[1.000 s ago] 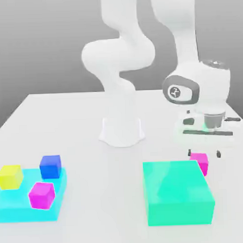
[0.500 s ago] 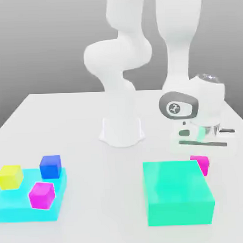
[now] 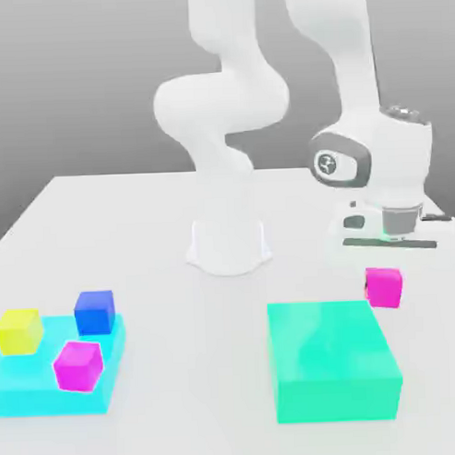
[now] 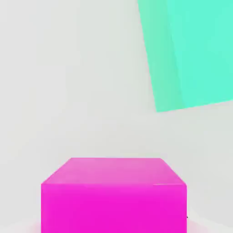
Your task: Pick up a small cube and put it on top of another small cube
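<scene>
The small cube (image 3: 384, 287), hot pink, hangs just under the gripper (image 3: 389, 262) at the exterior view's right, raised above the white table (image 3: 181, 381) and beyond the far right corner of the teal-green block (image 3: 333, 359). In the hand view the small cube (image 4: 113, 195) fills the near part of the picture, its top face and one side face showing, with the table beneath it and a corner of the teal-green block (image 4: 191, 50) lying farther off. The fingers themselves can barely be made out, but the jaws are closed on the cube; the cube hangs held directly below the hand. The white arm rises from its round base (image 3: 228, 245) near the middle of the table, bends over and comes down to the wrist above the cube. At the exterior view's left a flat cyan slab (image 3: 52, 380) lies on the table and carries three other cubes: a yellow cube (image 3: 19, 331) at its far left, a blue cube (image 3: 94, 312) at its far right corner, and a purple-magenta cube (image 3: 80, 366) nearer the front. These three stand apart from one another, well away from the small cube and the block.
</scene>
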